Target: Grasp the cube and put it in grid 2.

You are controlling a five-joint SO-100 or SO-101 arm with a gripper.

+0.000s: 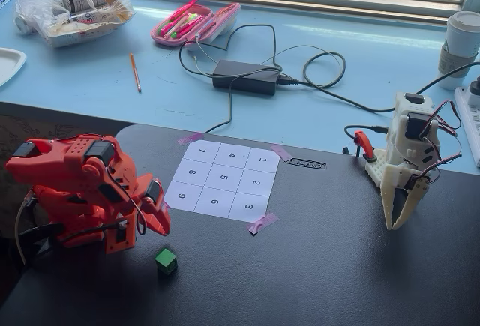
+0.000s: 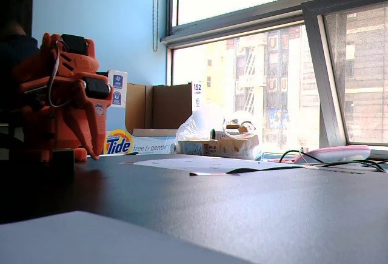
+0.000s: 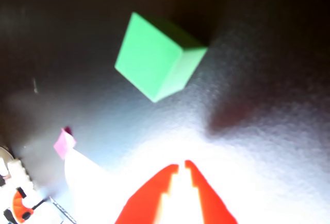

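Note:
The green cube (image 1: 166,261) lies on the dark table, in front of the numbered sheet and left of its front corner. In the wrist view the cube (image 3: 154,59) shows ahead of the fingertips, apart from them. My red gripper (image 1: 160,223) hangs just above and behind the cube, tips pointing down; in the wrist view the gripper (image 3: 181,165) is shut and empty, with only a thin slit between the tips. Grid 2 (image 1: 256,183) is the middle cell of the sheet's right column, between cells 1 and 3, and nothing lies on it. The side fixed view shows the arm (image 2: 66,94) at the left.
A white second arm (image 1: 405,163) stands at the table's right. Pink tape (image 1: 262,223) holds the sheet's corners. A small ruler (image 1: 305,164) lies just right of the sheet. A power brick (image 1: 245,76), cables, a pencil case (image 1: 195,22) and a pencil lie on the blue ledge beyond.

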